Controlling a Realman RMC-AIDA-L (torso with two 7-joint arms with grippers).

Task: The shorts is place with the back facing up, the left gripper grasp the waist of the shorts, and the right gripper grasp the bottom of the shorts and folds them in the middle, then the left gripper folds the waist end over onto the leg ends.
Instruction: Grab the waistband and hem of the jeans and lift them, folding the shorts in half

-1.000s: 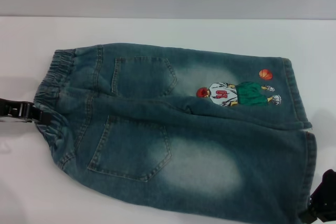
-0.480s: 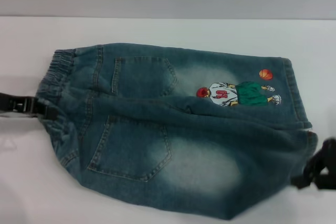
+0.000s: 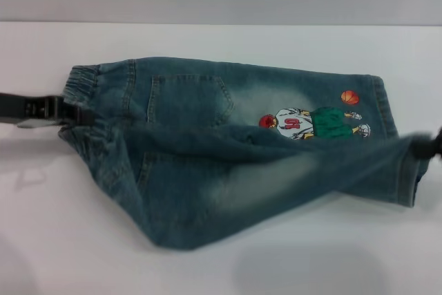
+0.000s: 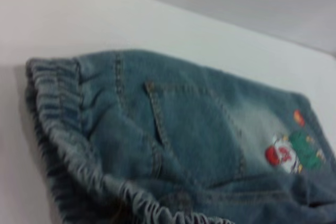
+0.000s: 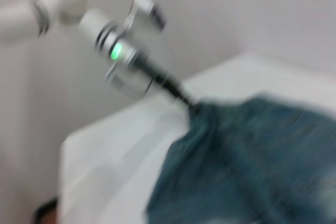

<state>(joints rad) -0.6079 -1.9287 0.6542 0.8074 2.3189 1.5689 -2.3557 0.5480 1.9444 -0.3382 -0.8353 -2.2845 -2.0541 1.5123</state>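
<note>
Left pincer (image 3: pixel 72 111) clamping waist (image 3: pixel 84 84), shorts (image 3: pixel 228 164) on white table (image 3: pixel 221 39)

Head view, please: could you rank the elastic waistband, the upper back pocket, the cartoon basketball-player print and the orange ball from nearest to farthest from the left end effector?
1. Elastic waistband: at the shorts' left end, right at the left end effector.
2. Upper back pocket: left of centre.
3. Cartoon basketball-player print: right of centre.
4. Orange ball: far right, near the leg hem.
</note>
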